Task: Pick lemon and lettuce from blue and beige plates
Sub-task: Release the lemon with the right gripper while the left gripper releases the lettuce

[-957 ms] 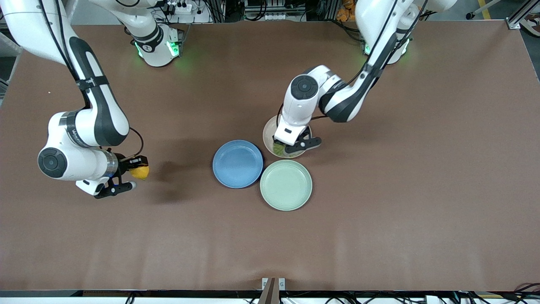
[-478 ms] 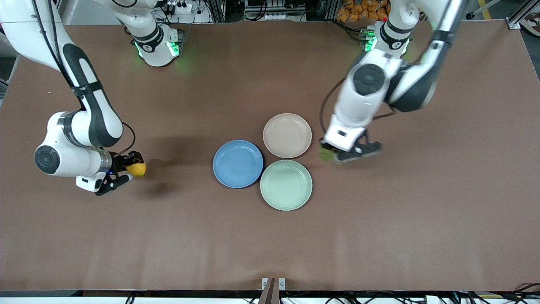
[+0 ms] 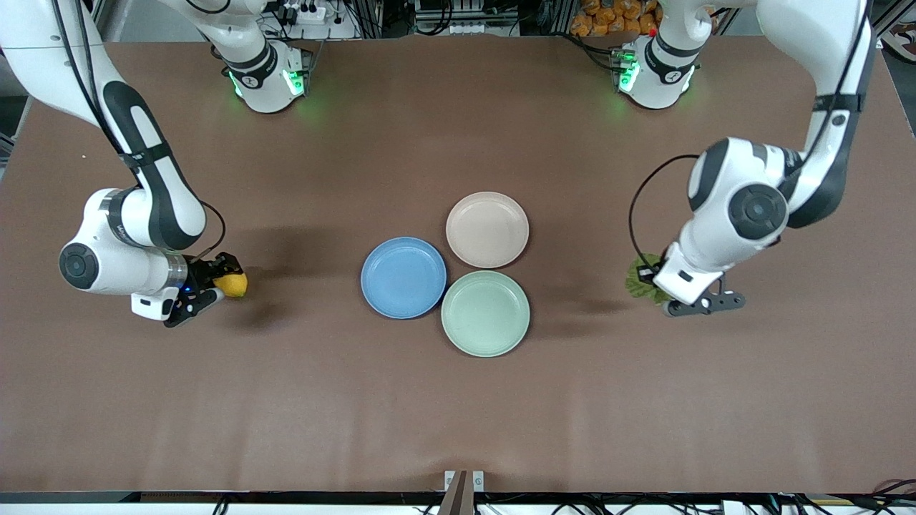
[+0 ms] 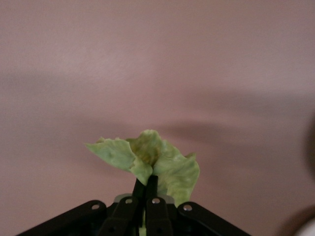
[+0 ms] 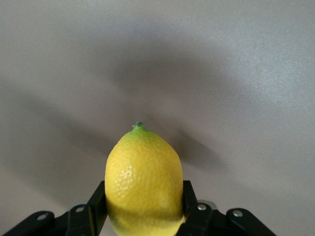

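My right gripper (image 3: 223, 277) is shut on the yellow lemon (image 3: 232, 285), over bare table toward the right arm's end; the lemon fills the right wrist view (image 5: 143, 182) between the fingers (image 5: 97, 204). My left gripper (image 3: 647, 280) is shut on the green lettuce leaf (image 3: 637, 279), over bare table toward the left arm's end; in the left wrist view the leaf (image 4: 152, 162) sticks out from the closed fingertips (image 4: 147, 184). The blue plate (image 3: 403, 277) and the beige plate (image 3: 487, 229) sit mid-table, both empty.
A pale green plate (image 3: 485, 312), also empty, lies nearer the front camera, touching the blue and beige plates. The brown table (image 3: 458, 400) stretches wide around them. The arms' bases stand at the table's back edge.
My left gripper lifted the lettuce off the beige plate and swept it toward the left arm's end of the table. My right gripper with the lemon shifted only slightly.
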Motion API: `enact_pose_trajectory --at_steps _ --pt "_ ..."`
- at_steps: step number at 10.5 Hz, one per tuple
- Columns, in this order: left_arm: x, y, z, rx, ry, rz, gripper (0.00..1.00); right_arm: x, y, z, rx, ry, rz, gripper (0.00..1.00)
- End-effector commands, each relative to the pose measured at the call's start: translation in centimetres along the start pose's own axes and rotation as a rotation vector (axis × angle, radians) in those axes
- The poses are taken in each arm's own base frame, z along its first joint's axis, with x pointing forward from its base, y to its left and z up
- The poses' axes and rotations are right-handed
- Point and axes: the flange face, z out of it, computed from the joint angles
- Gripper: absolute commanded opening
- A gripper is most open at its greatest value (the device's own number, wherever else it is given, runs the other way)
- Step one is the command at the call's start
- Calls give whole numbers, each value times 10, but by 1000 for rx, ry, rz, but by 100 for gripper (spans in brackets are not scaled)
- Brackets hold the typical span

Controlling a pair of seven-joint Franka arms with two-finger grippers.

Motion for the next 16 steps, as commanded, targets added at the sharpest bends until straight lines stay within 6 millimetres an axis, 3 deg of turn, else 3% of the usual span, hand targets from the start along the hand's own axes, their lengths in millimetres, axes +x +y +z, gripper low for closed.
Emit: enact_pose_trajectory --at_steps 1,2,3,4,5,7,9,11,13,14,16 --pt "14 -27 31 2 -37 18 0 -2 -1 0 13 14 -13 19" --pt "16 -31 33 -1 -40 11 11 -1 -2 3 16 10 -17 25" --pt "21 -31 40 -4 -45 7 35 0 -3 3 15 11 -17 34" --pt "25 -30 43 -7 -47 6 71 0 -3 3 16 10 -17 45" --pt "28 -32 36 -11 -33 -6 100 -1 -2 2 19 8 -12 55" --pt "33 -31 8 -14 2 -15 100 0 -3 0 19 5 -11 100" --pt "33 -36 -39 -8 30 -21 100 3 -5 -12 18 5 -19 100" --pt "26 -40 -107 5 46 -20 100 20 -14 -73 6 7 -42 100" --pt "9 -44 -189 9 95 -27 100 30 -15 -132 25 -9 -49 100" --pt "-4 -46 -217 12 116 -27 100 31 -15 -152 13 9 -52 100" --pt "-28 -42 -260 8 169 -20 100 39 -42 -197 -42 27 2 100"
